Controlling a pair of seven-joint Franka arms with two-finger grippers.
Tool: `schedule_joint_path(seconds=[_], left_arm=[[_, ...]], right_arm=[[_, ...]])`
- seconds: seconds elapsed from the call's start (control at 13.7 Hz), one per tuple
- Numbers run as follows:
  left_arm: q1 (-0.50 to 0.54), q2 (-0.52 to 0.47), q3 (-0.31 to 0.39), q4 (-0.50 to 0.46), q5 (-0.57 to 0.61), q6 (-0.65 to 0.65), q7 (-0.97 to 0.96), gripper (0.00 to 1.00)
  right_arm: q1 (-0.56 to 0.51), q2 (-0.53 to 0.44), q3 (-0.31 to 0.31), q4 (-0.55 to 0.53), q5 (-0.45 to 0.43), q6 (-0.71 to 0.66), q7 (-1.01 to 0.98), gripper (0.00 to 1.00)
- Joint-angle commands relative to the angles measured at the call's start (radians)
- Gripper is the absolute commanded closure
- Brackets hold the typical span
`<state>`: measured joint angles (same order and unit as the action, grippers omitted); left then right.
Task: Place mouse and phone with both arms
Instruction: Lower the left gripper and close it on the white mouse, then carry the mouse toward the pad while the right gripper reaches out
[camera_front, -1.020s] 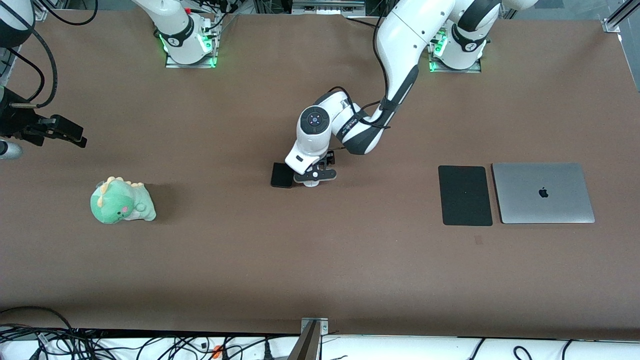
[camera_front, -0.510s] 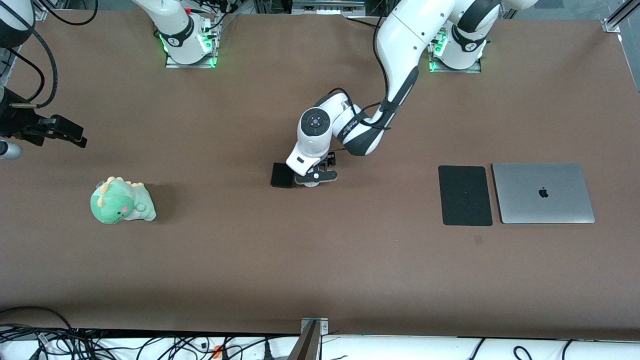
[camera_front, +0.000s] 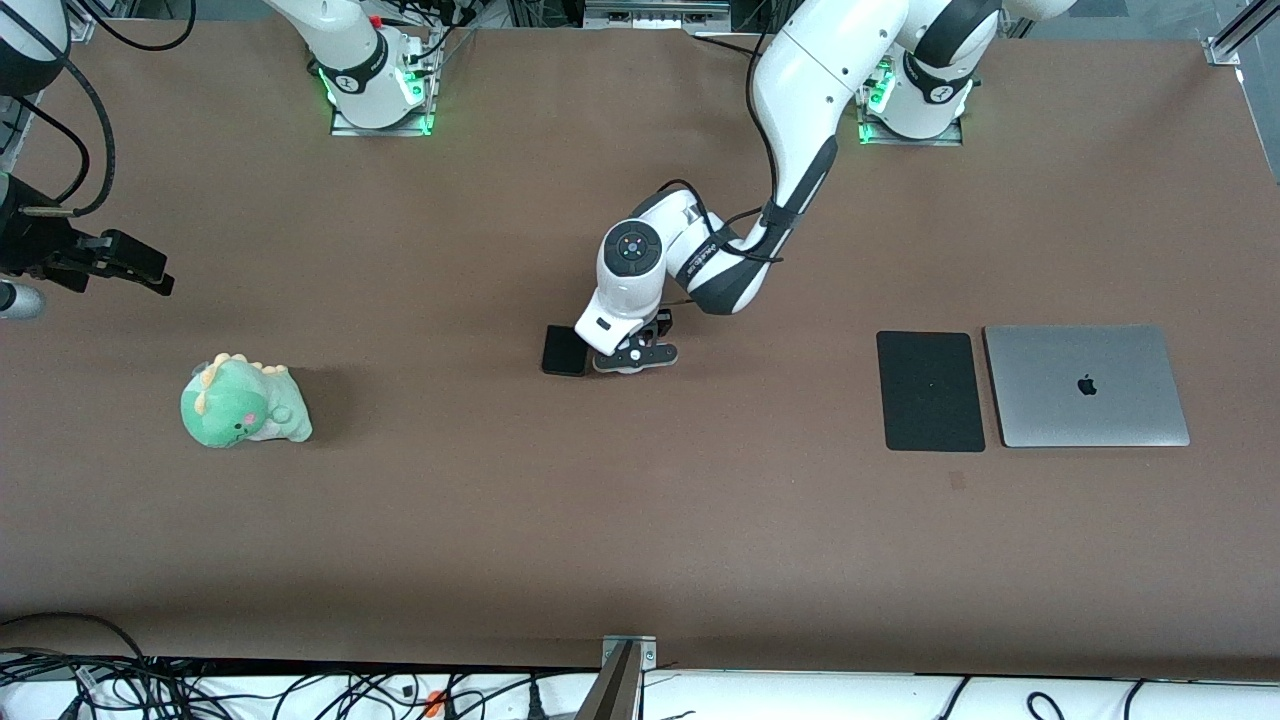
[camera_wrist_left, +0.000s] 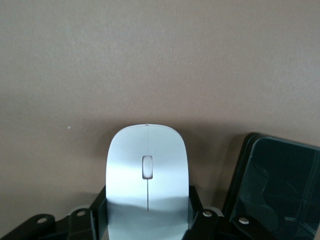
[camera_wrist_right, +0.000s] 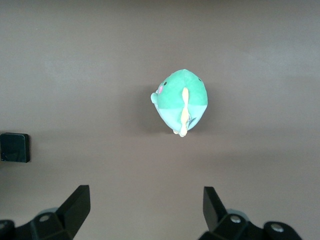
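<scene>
The white mouse (camera_wrist_left: 147, 170) lies on the brown table in the middle, with my left gripper (camera_wrist_left: 147, 212) shut on its two sides. In the front view the left gripper (camera_front: 628, 355) and its hand cover the mouse. The black phone (camera_front: 564, 350) lies flat right beside the mouse, toward the right arm's end, and the left wrist view shows the phone (camera_wrist_left: 272, 185) untouched. My right gripper (camera_wrist_right: 145, 200) hangs open and empty high over the table near the right arm's end, where it (camera_front: 140, 268) waits.
A green plush dinosaur (camera_front: 243, 402) sits under the right gripper's view (camera_wrist_right: 181, 100). A flat black mouse pad (camera_front: 930, 390) and a closed grey laptop (camera_front: 1086, 385) lie side by side toward the left arm's end.
The left gripper's fingers have closed in on the mouse, and its hand has settled slightly. The right arm has not moved.
</scene>
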<state>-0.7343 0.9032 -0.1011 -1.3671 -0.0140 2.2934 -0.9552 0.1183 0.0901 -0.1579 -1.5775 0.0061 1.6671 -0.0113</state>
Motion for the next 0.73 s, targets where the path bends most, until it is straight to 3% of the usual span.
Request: schedule_joint_path(seconds=[0.0, 0.22, 0.44, 0.66], left_arm=[[-0.008, 0.003, 0.021, 0.052, 0.016, -0.022, -0.016, 0.5], [-0.002, -0.041, 0.076, 0.054, 0.016, -0.086, -0.014, 0.5], [0.006, -0.121, 0.174, 0.04, 0.016, -0.17, 0.007, 0.48], [0.161, -0.223, 0.178, 0.01, 0.0, -0.264, 0.196, 0.46]], right_arm=[[-0.006, 0.011, 0.006, 0.024, 0.0, -0.021, -0.009, 0.0], [-0.006, 0.011, 0.006, 0.024, 0.0, -0.021, -0.009, 0.0], [-0.005, 0.017, 0.006, 0.024, -0.001, -0.023, -0.015, 0.0], [0.0, 0.033, 0.008, 0.019, -0.006, -0.032, -0.012, 0.0]])
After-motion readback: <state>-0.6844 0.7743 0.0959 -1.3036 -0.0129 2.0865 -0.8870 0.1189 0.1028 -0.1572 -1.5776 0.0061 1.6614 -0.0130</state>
